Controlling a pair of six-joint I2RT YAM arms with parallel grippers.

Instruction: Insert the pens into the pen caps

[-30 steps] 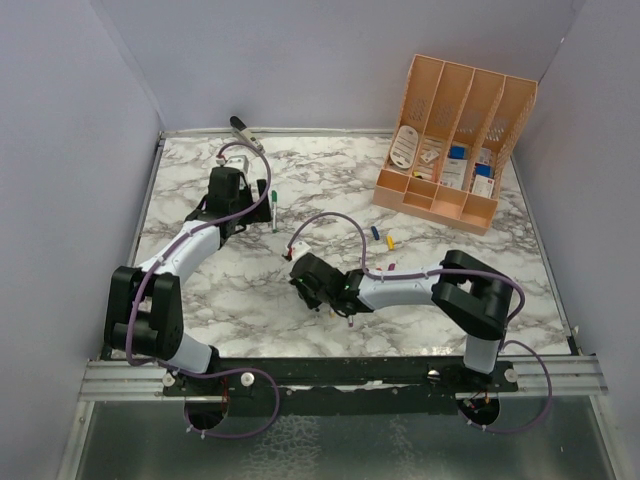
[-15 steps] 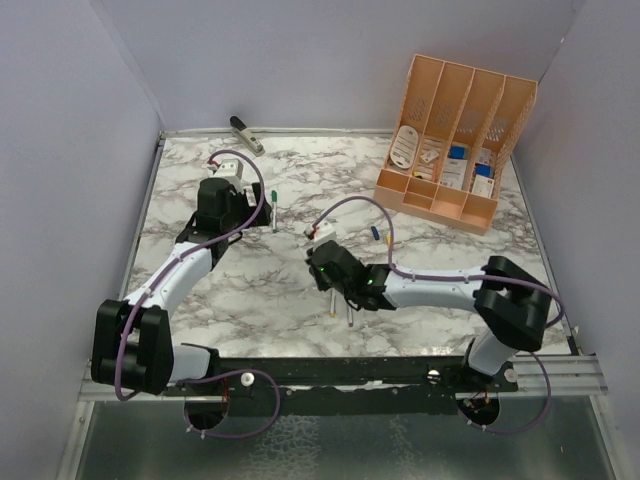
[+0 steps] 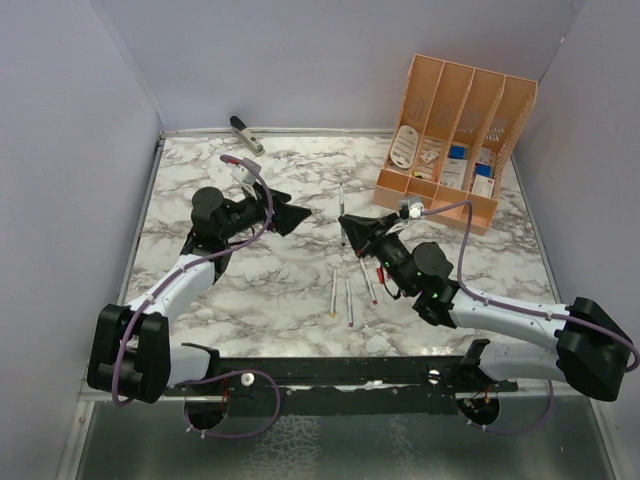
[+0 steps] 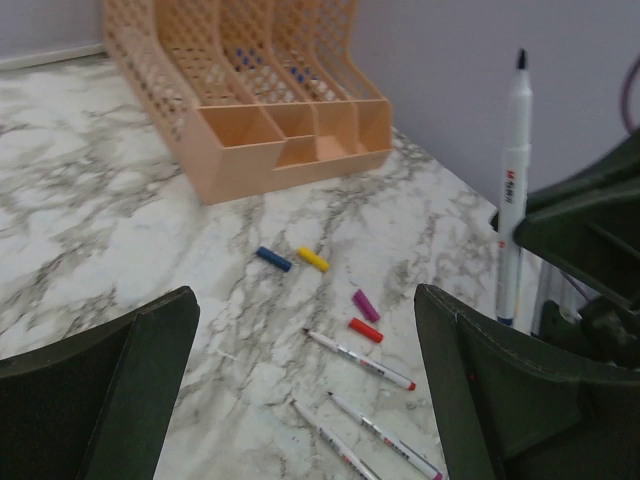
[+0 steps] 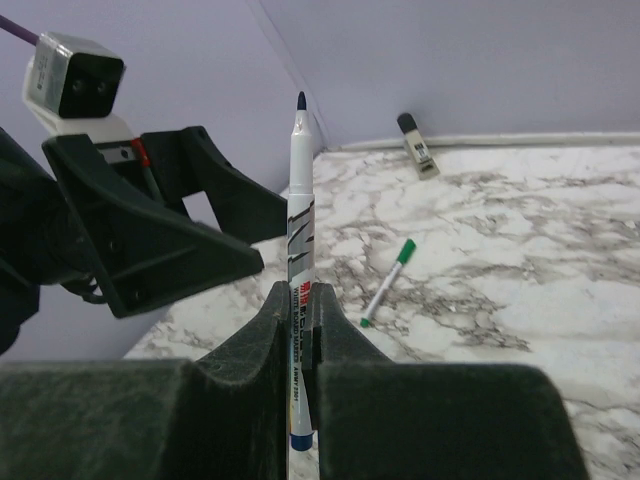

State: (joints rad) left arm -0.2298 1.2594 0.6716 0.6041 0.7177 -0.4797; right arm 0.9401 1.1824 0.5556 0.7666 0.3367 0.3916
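My right gripper (image 3: 350, 228) (image 5: 300, 312) is shut on one of the pens (image 5: 300, 230) (image 4: 512, 190), holding it upright above the table with its dark tip up and its blue end below the jaws. My left gripper (image 3: 295, 212) (image 4: 310, 400) hangs open just left of it, facing it, with nothing between its fingers. Three more pens (image 3: 349, 300) (image 4: 358, 359) lie side by side on the marble. The blue (image 4: 272, 259), yellow (image 4: 312, 259), magenta (image 4: 366, 304) and red (image 4: 365, 330) pen caps lie beyond them. A pen with a green cap (image 5: 388, 283) lies behind the left gripper.
An orange mesh desk organiser (image 3: 455, 130) (image 4: 250, 100) stands at the back right with small items inside. A grey-black stapler-like object (image 3: 245, 133) (image 5: 415, 140) lies at the back left edge. Purple walls close in the table on three sides.
The right gripper has risen from the loose pens and swung toward the middle with a pen in it. The left gripper has lifted off the green-capped pen and turned right to face it.
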